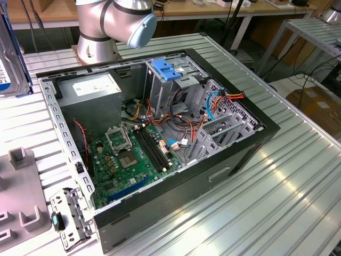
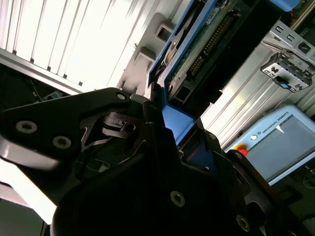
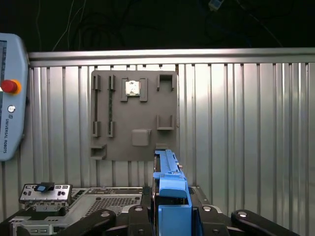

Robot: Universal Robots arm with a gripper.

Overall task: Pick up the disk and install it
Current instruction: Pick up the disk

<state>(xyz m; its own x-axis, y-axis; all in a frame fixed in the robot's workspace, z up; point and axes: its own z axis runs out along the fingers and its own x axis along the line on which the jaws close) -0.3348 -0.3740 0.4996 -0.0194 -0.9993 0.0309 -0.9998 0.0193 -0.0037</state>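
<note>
Fingers [image 3: 204, 216] clamped on disk [image 3: 170, 184]; long axis pointing straight away from fingers, edge-on, outside open computer case [image 1: 213, 176].

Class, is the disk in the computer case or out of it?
Out. The gripper holds the disk upright, apart from the open case, at the exterior view's left.

In the exterior view the arm's silver base column [image 1: 96, 45] is seen upright, and the shoulder joint [image 1: 120, 18] above it is closed by a light-blue cap [image 1: 143, 29]. In both wrist views the black gripper [image 3: 171, 199] [image 2: 177, 120] is seen clamped on the disk [image 3: 165, 167] [image 2: 197, 44], which is held edge-on between the fingers [image 3: 147, 196]. Black link arms [image 3: 93, 222] studded with screws are spread to either side of the jaws.
</note>
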